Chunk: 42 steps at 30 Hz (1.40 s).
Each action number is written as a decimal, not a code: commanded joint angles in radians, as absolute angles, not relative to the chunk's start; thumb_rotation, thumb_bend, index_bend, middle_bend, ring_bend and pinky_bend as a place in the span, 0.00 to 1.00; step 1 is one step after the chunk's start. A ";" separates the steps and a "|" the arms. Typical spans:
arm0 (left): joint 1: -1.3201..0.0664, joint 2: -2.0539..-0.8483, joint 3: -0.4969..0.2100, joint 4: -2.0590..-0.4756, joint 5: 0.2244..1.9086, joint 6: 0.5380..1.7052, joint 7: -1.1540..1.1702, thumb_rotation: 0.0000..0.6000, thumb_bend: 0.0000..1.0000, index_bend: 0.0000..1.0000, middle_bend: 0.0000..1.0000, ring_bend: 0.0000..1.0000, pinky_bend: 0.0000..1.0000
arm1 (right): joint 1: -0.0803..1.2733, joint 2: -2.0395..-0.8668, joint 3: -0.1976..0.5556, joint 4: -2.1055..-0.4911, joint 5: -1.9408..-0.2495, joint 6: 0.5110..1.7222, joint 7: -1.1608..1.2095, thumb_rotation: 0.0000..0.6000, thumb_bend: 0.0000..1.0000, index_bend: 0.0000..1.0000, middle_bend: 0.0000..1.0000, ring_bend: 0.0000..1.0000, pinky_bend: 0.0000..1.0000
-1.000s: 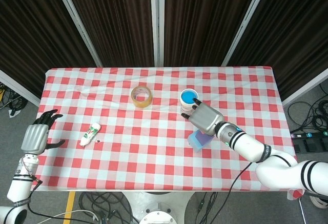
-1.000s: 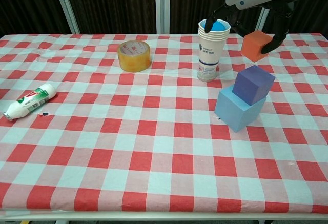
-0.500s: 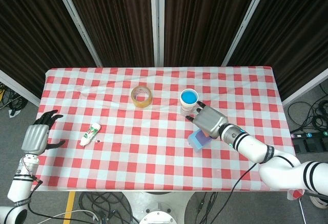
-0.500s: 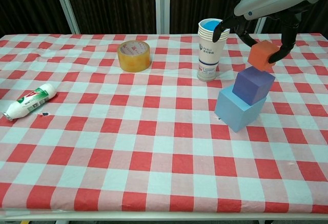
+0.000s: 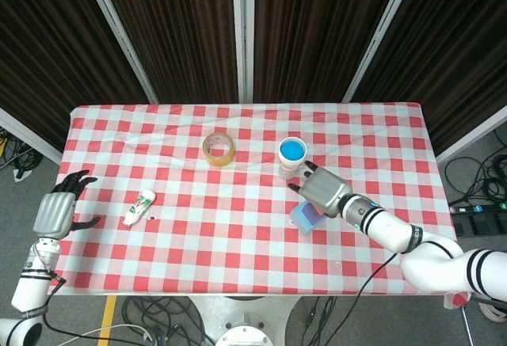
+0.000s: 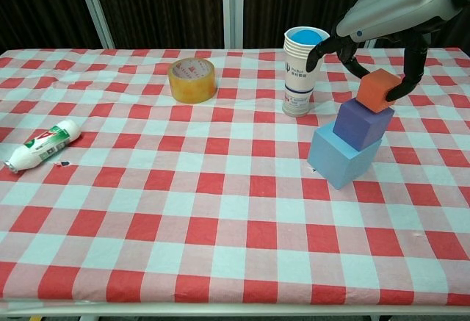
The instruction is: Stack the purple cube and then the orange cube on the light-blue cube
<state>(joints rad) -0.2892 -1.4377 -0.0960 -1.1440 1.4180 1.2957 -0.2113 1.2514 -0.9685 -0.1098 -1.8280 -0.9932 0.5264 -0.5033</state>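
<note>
On the right side of the worktop [image 6: 220,211] my right hand [image 6: 382,38] grips the orange cube [image 6: 377,89], which sits touching the top of the purple cube [image 6: 361,124], itself resting tilted on the light-blue cube [image 6: 339,159]. Just beside the stack stands a stack of paper cups [image 6: 301,71], with a tape roll [image 6: 192,78] further left. At the worktop's left edge I see my left hand [image 5: 57,207] holding nothing, fingers apart, near a white bottle [image 6: 42,143].

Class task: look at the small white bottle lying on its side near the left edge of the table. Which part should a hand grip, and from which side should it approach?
Grip the white bottle across the middle of its body, coming down from above. It lies flat on the cloth, its long axis slanted, so fingers can probably close on its two long sides. The left hand is the nearer one.
</note>
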 commanded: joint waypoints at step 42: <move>-0.287 -1.432 -0.104 -1.150 1.423 1.314 -0.222 1.00 0.11 0.29 0.24 0.16 0.29 | 0.967 -0.739 -0.030 -2.047 -1.074 1.099 -0.528 1.00 0.07 0.02 0.23 0.03 0.00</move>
